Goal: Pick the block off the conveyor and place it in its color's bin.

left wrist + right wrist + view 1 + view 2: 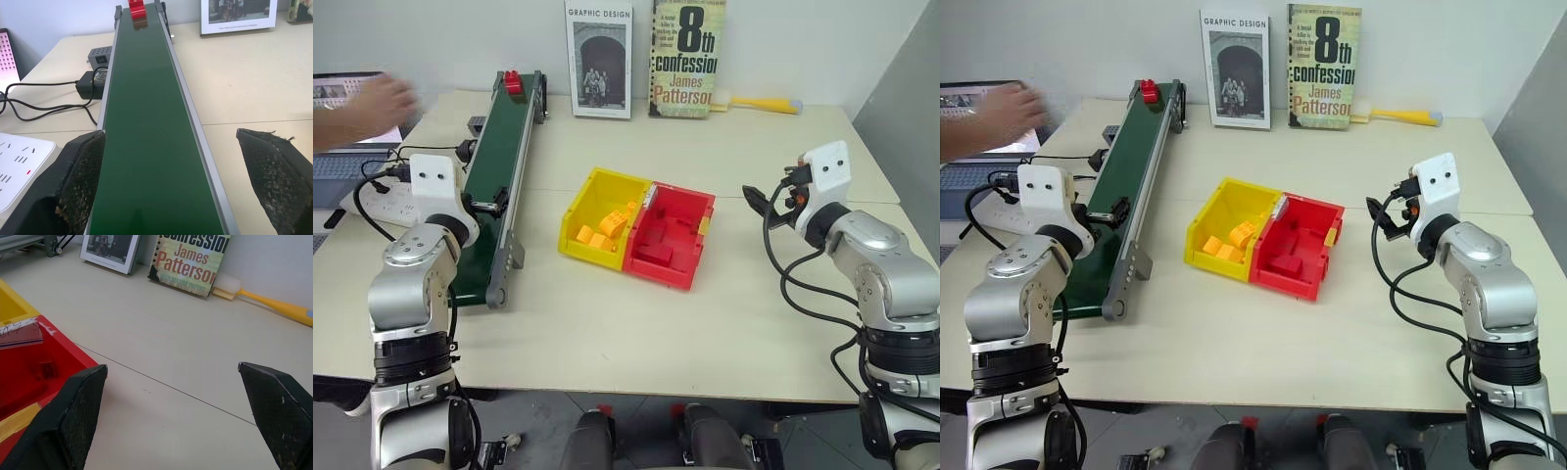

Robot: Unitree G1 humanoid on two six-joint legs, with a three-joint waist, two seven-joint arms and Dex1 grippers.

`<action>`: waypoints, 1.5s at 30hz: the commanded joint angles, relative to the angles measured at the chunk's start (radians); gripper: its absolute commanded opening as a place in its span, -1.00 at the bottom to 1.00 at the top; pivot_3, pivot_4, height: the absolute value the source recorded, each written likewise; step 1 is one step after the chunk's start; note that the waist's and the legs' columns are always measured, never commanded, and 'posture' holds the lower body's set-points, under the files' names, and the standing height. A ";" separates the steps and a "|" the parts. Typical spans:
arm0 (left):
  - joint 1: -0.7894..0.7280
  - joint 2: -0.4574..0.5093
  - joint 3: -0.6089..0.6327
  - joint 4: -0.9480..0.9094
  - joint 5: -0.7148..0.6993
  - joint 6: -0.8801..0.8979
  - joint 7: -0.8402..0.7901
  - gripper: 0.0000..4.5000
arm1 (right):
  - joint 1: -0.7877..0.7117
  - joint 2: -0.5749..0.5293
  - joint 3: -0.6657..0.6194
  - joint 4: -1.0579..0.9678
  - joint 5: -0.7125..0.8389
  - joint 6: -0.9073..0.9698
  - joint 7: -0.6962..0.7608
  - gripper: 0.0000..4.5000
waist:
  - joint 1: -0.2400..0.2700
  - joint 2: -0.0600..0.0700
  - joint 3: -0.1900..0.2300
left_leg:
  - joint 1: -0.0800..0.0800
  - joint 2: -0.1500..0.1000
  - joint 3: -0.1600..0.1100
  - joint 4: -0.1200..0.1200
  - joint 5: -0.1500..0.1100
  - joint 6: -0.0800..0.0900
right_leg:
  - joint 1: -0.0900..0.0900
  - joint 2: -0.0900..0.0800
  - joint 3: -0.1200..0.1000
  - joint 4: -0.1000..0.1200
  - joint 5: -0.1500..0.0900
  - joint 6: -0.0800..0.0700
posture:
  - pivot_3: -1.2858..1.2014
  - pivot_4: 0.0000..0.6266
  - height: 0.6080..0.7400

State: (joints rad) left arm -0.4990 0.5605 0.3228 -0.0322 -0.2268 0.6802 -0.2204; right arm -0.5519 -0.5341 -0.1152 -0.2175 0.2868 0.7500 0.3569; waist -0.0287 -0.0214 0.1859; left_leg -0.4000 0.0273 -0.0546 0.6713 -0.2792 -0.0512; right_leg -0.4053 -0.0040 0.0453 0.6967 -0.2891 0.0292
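Where the head camera looks down over the table (724,323), the red block (513,82) sits at the far end of the conveyor (501,166), whose green belt runs along the left side; a person's hand (378,104) hovers blurred near that far end, above a laptop (342,147). The red bin (671,238) lies mid-table, joined to a yellow bin (599,216) holding orange bricks (603,233); red pieces lie inside the red one. Two books (685,59) lean on the back wall. Left wrist view: the left gripper (183,181) stands wide apart, straddling the near belt, holding nothing; block (137,9) far ahead on the belt. Right wrist view: the right gripper (178,416) spread wide, empty, over bare table just beside the red bin (58,352); a yellow-handled brush (264,298) by the wall.
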 commanded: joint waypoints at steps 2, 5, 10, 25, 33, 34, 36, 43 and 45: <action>0.001 0.010 0.033 -0.047 -0.002 -0.008 0.015 0.98 | -0.025 -0.013 -0.005 -0.021 -0.010 -0.015 0.007 1.00 | 0.000 0.000 0.000 | 0.000 0.000 0.000 0.000 0.000 0.000 | 0.000 0.000 0.000 0.000 0.000 0.000 | 0.03 -0.52 1.00; 0.004 0.003 0.053 -0.052 -0.004 -0.019 0.035 0.98 | -0.023 -0.015 -0.008 -0.024 -0.009 -0.013 0.011 1.00 | 0.000 0.000 0.000 | 0.000 0.000 0.000 0.000 0.000 0.000 | 0.000 0.000 0.000 0.000 0.000 0.000 | 0.03 -0.52 1.00; 0.010 -0.022 0.072 -0.068 -0.009 -0.040 0.063 0.98 | -0.023 -0.014 -0.007 -0.025 -0.009 -0.012 0.014 1.00 | 0.000 0.000 0.000 | 0.000 0.000 0.000 0.000 0.000 0.000 | 0.000 0.000 0.000 0.000 0.000 0.000 | 0.03 -0.52 1.00; 0.001 -0.042 0.092 -0.034 -0.007 -0.062 0.123 0.98 | -0.113 -0.043 0.032 -0.006 0.078 -0.083 0.227 1.00 | 0.000 0.000 0.000 | 0.000 0.000 0.000 0.000 0.000 0.000 | 0.000 0.000 0.000 0.000 0.000 0.000 | 0.03 -0.52 1.00; -0.023 -0.038 0.083 0.008 -0.013 -0.045 0.120 0.98 | -0.187 -0.104 0.107 -0.062 0.259 -0.022 0.537 1.00 | 0.000 0.000 0.000 | 0.000 0.000 -0.001 0.000 0.000 0.000 | 0.000 0.000 -0.001 0.000 0.000 0.000 | 0.03 -0.52 1.00; -0.024 -0.037 0.082 0.011 -0.013 -0.045 0.119 0.98 | -0.194 -0.109 0.115 -0.063 0.269 -0.018 0.558 1.00 | 0.000 0.000 0.000 | 0.000 0.000 -0.001 0.000 0.000 0.000 | 0.000 0.000 -0.001 0.000 0.000 0.000 | 0.03 -0.52 1.00; -0.022 -0.035 0.079 0.011 -0.014 -0.037 0.114 0.98 | -0.201 -0.113 0.122 -0.062 0.278 -0.014 0.576 1.00 | 0.000 0.000 0.000 | 0.000 0.000 -0.001 0.000 0.000 0.000 | 0.000 0.000 -0.001 0.000 0.000 0.000 | 0.03 -0.52 1.00; -0.014 -0.035 0.078 0.007 -0.012 -0.021 0.112 0.98 | -0.211 -0.108 0.133 -0.068 0.291 0.001 0.592 1.00 | 0.000 0.000 0.000 | 0.000 0.000 -0.002 0.000 0.000 0.000 | 0.000 0.000 -0.001 0.000 0.000 0.000 | 0.03 -0.52 1.00; -0.015 -0.037 0.080 0.009 -0.013 -0.016 0.113 0.98 | -0.208 -0.108 0.133 -0.072 0.293 0.002 0.591 1.00 | 0.000 0.000 0.000 | 0.000 0.000 -0.002 0.000 0.000 0.000 | 0.000 0.000 -0.001 0.000 0.000 0.000 | 0.03 -0.52 1.00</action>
State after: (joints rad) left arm -0.5061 0.5080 0.3989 -0.0003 -0.2417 0.6643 -0.1100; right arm -0.7325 -0.6343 0.0254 -0.2457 0.5631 0.7535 0.9390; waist -0.0284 -0.0214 0.1859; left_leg -0.4000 0.0274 -0.0563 0.6715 -0.2792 -0.0512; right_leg -0.4049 -0.0043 0.0440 0.6965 -0.2890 0.0292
